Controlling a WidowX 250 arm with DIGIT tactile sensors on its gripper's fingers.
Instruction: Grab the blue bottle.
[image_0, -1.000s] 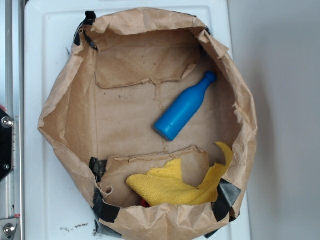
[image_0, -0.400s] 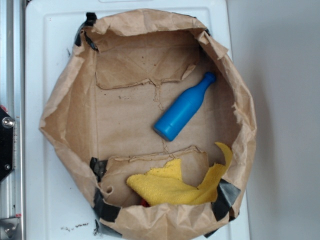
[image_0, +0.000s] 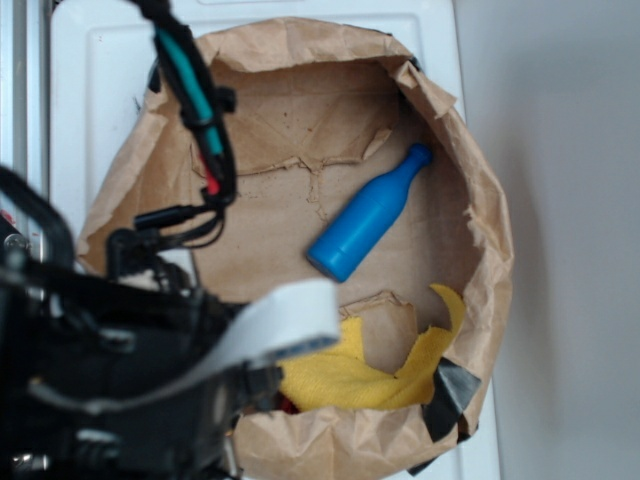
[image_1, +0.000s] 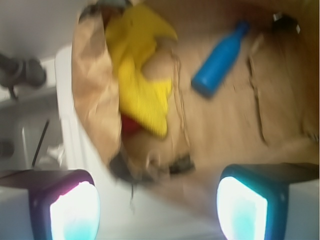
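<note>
White table (image_0: 100, 90) fills the exterior view, with a grey wall or floor strip to the right. On it sits a wide brown paper bag (image_0: 470, 180) with its walls rolled down into a rough bowl, patched with black tape (image_0: 450, 395) at the rim. The blue bottle (image_0: 368, 213) lies on its side on the bag's flat paper bottom, cap pointing to the upper right, base to the lower left – nothing touches it. A yellow cloth (image_0: 345, 375) is bunched against the near wall of the bag, well apart from the bottle, with a bit of something red under its edge.

Blurred black arm parts with cables (image_0: 195, 100) cover the lower left of that view, over the bag's left rim.

From the wrist view, the hand (image_1: 157, 210) hangs above the bag's edge with its two fingers (image_1: 72, 207) spread wide apart and nothing between them – released. The bottle (image_1: 220, 59) shows far up in the frame, clear of both fingers, and the cloth (image_1: 137, 75) lies to its left. The picture is soft with motion blur, so fine detail is lost.
</note>
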